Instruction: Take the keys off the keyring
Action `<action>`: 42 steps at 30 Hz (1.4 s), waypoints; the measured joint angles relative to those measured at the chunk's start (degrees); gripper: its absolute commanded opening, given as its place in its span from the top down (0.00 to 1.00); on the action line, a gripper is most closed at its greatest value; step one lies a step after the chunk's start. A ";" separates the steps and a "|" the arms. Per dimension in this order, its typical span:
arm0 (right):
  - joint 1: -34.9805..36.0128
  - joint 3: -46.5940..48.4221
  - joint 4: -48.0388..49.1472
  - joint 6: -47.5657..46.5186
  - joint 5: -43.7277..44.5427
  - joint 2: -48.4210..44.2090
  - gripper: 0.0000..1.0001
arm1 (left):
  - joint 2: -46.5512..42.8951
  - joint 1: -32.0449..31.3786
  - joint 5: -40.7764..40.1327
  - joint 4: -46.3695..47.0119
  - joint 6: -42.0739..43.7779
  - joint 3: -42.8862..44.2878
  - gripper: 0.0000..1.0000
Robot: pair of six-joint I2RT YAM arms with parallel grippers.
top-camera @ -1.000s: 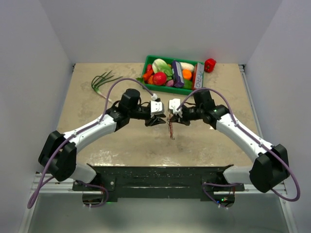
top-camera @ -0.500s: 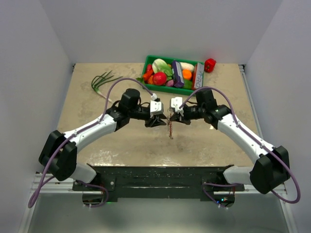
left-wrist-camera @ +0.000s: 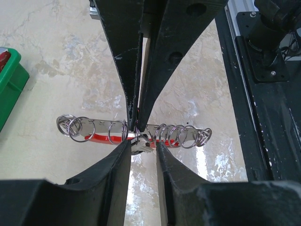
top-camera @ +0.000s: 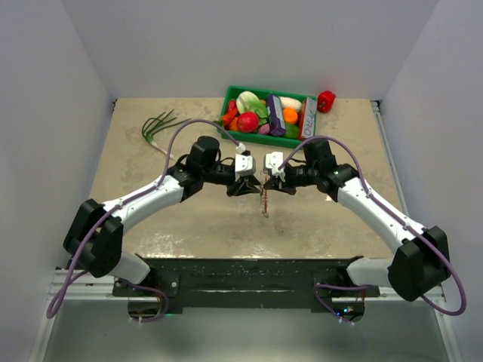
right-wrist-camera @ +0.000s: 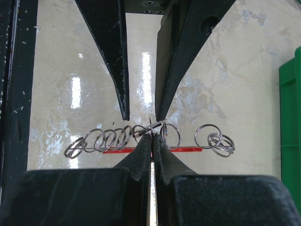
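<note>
In the top view both grippers meet over the middle of the table, and the keyring bunch point(top-camera: 264, 202) hangs below them. My right gripper point(right-wrist-camera: 151, 137) is shut on the keyring point(right-wrist-camera: 141, 133), a line of silvery rings with a red tag point(right-wrist-camera: 181, 150) behind it. My left gripper point(left-wrist-camera: 142, 147) faces it with its jaws apart. A small silvery key point(left-wrist-camera: 140, 147) sits between its fingertips point(left-wrist-camera: 120, 155), under the rings point(left-wrist-camera: 176, 134) and the red tag point(left-wrist-camera: 96, 138). Whether the tips press the key does not show. The right gripper's shut fingers point(left-wrist-camera: 134, 70) come in from the opposite side.
A green tray point(top-camera: 269, 90) of toy vegetables stands at the back, with a red pepper point(top-camera: 326, 100) beside it and green onions point(top-camera: 160, 124) at the back left. The tray's wall point(right-wrist-camera: 289, 108) also shows at the right. The dark base plate point(top-camera: 241, 273) runs along the near edge.
The left arm has edged slightly toward the right gripper. The hanging bunch has shifted a little. The right gripper stays shut.
</note>
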 measured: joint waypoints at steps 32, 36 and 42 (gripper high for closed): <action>1.22 -0.98 1.11 0.46 1.64 0.00 1.00 | 1.95 -0.57 -0.50 0.02 -0.61 1.22 1.00; 1.20 -1.01 0.92 0.37 1.66 0.00 0.99 | 1.95 -0.76 -0.92 -0.02 -0.66 1.27 1.00; 0.35 -0.98 0.15 -0.50 1.03 0.00 0.78 | 1.95 -0.83 -1.14 -0.09 -0.87 1.27 1.00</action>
